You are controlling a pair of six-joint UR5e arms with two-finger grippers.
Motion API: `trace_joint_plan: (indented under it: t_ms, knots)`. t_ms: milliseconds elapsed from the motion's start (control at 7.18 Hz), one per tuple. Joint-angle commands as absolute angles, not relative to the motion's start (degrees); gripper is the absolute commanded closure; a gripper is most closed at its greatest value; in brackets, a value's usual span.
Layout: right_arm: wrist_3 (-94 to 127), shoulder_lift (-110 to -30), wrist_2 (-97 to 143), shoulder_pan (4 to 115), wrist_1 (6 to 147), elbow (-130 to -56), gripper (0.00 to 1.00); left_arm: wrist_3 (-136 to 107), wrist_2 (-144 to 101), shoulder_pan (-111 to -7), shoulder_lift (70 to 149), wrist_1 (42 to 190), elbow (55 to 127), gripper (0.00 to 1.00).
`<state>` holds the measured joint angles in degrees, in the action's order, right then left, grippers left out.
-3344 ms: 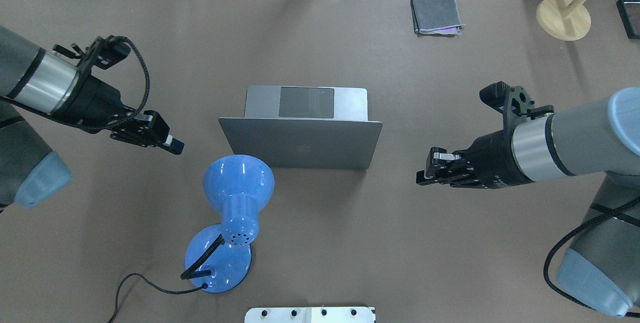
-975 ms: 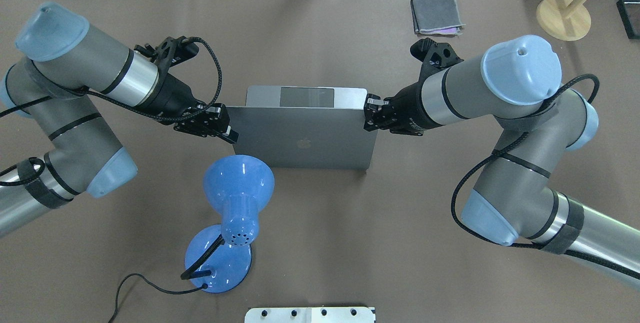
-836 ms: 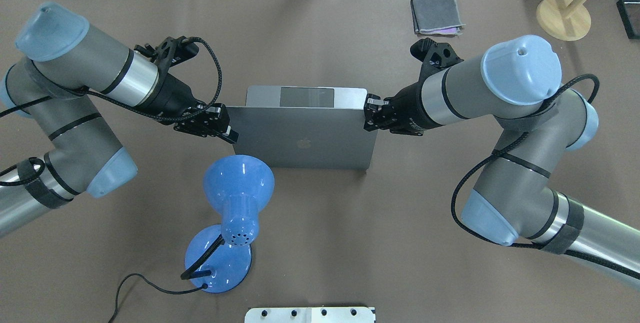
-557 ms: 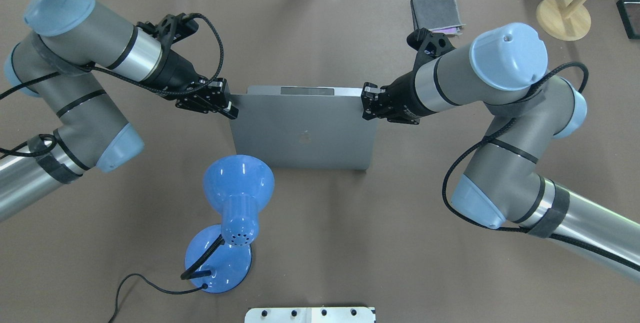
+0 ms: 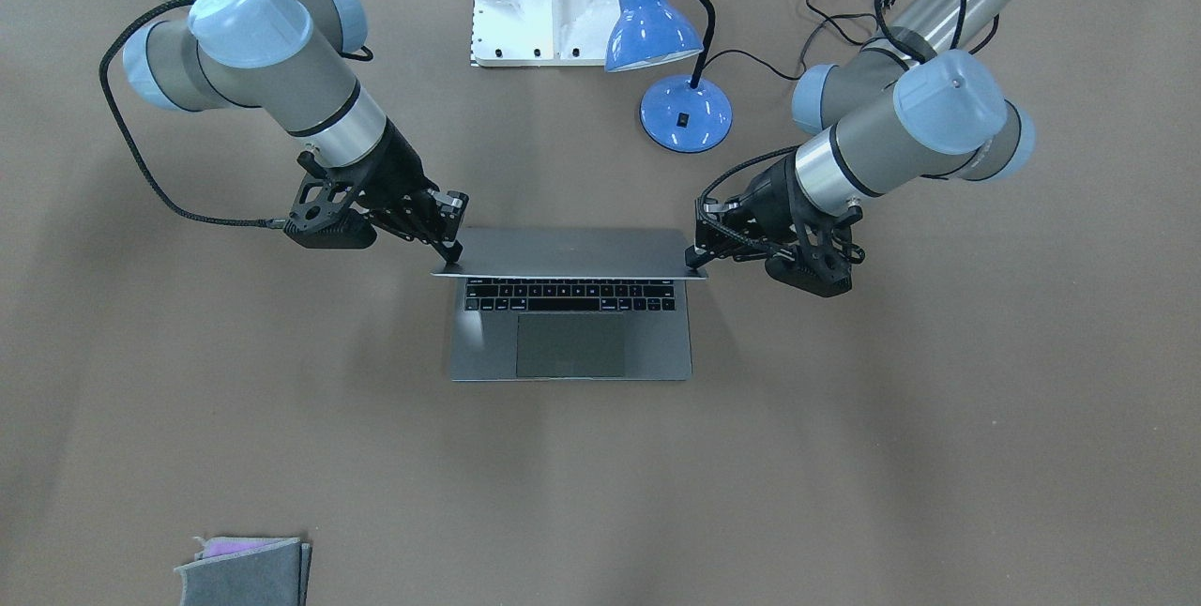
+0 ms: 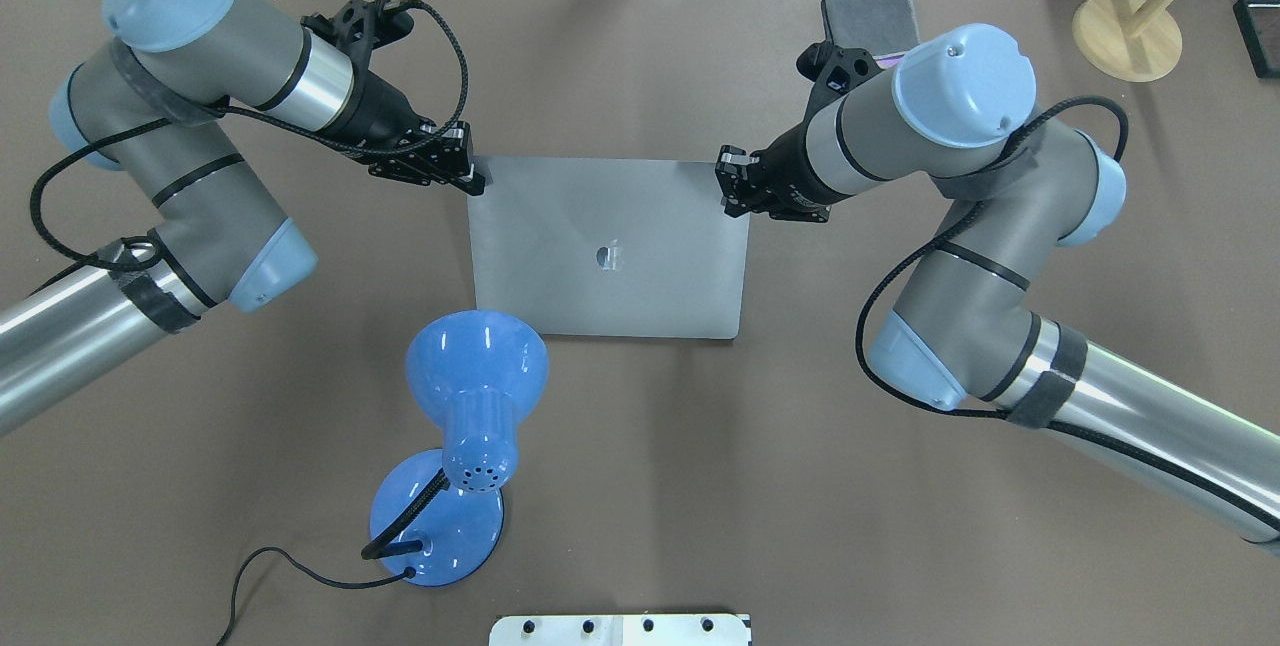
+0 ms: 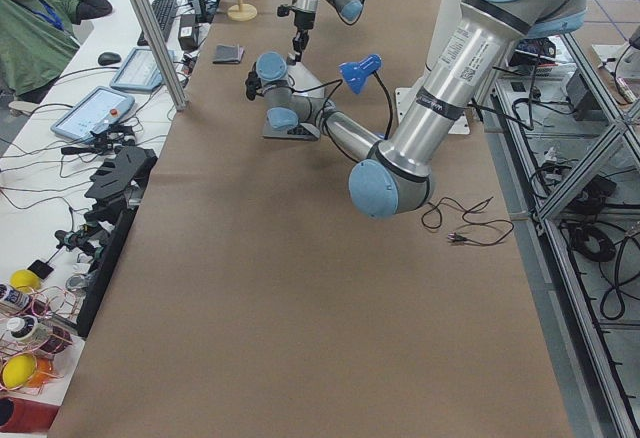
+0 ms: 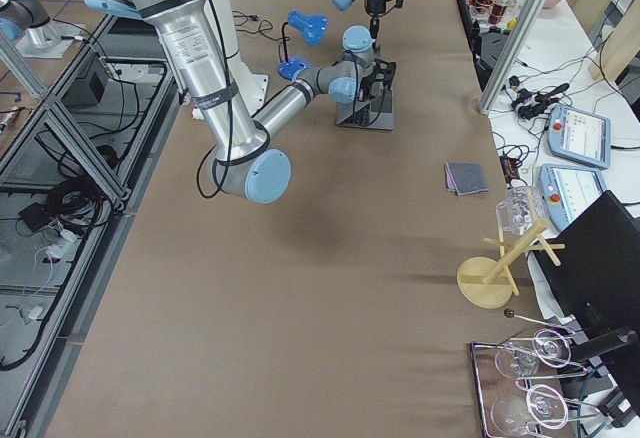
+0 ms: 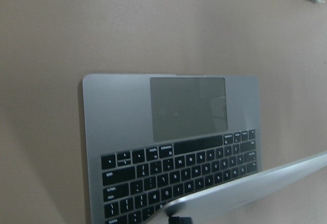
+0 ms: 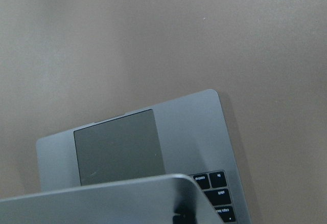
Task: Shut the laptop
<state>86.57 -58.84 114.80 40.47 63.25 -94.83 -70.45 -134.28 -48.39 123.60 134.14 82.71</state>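
Overhead exterior: the brown table (image 6: 640, 486) fills my feed, with cluttered desks past its far edge. The laptop (image 6: 608, 256) sits mid-table, just beyond the blue lamp (image 6: 470, 406). Here it's all lid, but the front camera shows keys and trackpad underneath. Left gripper (image 6: 474, 180) and right gripper (image 6: 727, 188), fingers pressed together, touch the lid's far corners.

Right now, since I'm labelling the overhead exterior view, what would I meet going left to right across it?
left gripper → laptop → right gripper → wooden stand
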Motion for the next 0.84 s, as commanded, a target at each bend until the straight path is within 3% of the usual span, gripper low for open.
trace_joint_plan:
  t_ms: [0, 697]
  knots:
    - [86.13, -56.61, 114.61, 40.78, 63.02, -90.1, 1.0, -70.22, -131.75, -48.25, 125.67, 134.21, 78.94, 1.0]
    - [85.78, -53.27, 111.98, 40.78, 62.84, -79.74, 1.0, -64.89, -119.04, -44.92, 129.29, 134.21, 68.4, 1.0]
